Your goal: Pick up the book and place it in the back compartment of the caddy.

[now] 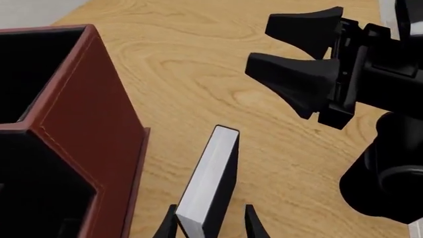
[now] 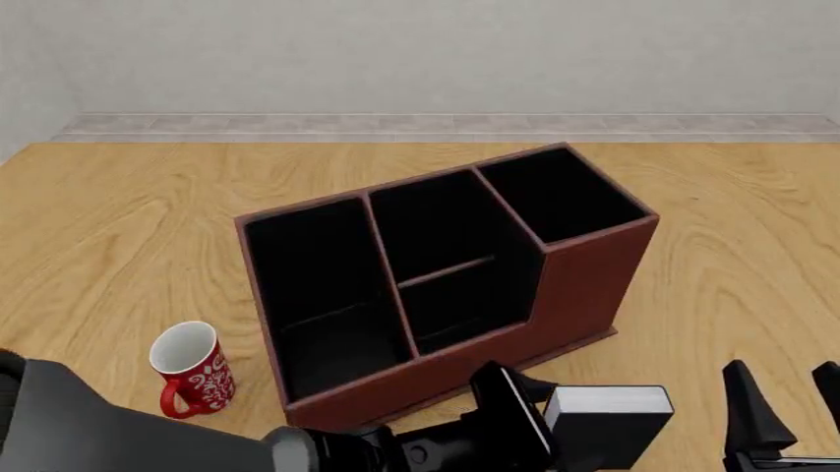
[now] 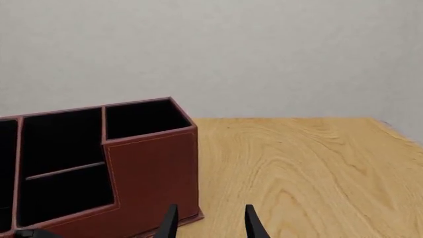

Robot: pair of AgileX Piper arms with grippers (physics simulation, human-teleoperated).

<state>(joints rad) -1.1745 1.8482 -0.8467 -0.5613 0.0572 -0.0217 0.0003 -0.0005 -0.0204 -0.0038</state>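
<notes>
Between the left gripper's (image 1: pixel 210 223) open jaws stands the book (image 1: pixel 210 183), on edge near the tabletop's front edge, just in front of the caddy (image 2: pixel 447 295). Beside it, the right gripper (image 2: pixel 788 403) hangs with jaws spread and empty. Nearer the front left corner sits a red mug (image 2: pixel 193 369).

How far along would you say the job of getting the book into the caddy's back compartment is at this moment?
Early stage. The left pincer straddles the book, which stands on edge beside the caddy; it is not yet gripped or lifted. The right pincer is open and idle. Remaining: carrying the book over and lowering it into the back compartment, which holds nothing.
</notes>
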